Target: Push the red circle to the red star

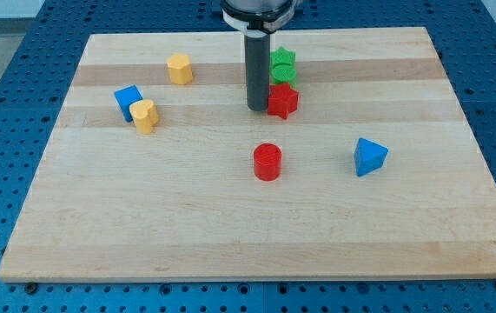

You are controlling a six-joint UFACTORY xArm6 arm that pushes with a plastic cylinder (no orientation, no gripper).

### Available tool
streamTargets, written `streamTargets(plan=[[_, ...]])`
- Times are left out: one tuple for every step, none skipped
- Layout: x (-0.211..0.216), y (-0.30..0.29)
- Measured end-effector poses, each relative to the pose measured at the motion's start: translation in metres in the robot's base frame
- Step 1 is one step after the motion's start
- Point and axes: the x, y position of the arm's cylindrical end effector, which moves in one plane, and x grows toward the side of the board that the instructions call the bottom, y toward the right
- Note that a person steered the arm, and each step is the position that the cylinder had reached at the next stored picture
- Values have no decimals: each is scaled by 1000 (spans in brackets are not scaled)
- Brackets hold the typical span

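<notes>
My tip (257, 108) sits right against the red star (282, 101), far from the red circle (267, 162); a nudge to the right shoves the star to the right. No claw here, so no open-or-closed to report

The rod (257, 69) is running out past the view's top edge, so its upper mount is being cut off. It is covering the left edges of the green blocks (283, 65) and the red star (283, 101); whether my tip (257, 108) is touching the star is not showing. The two green shapes are overlapping, leaving the lower one's outline unclear. The yellow block (145, 115) is hiding part of the blue cube (128, 100).
</notes>
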Motion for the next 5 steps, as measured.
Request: streamTargets(plan=[[20, -8], [50, -15], [73, -30], [97, -47], [125, -46]])
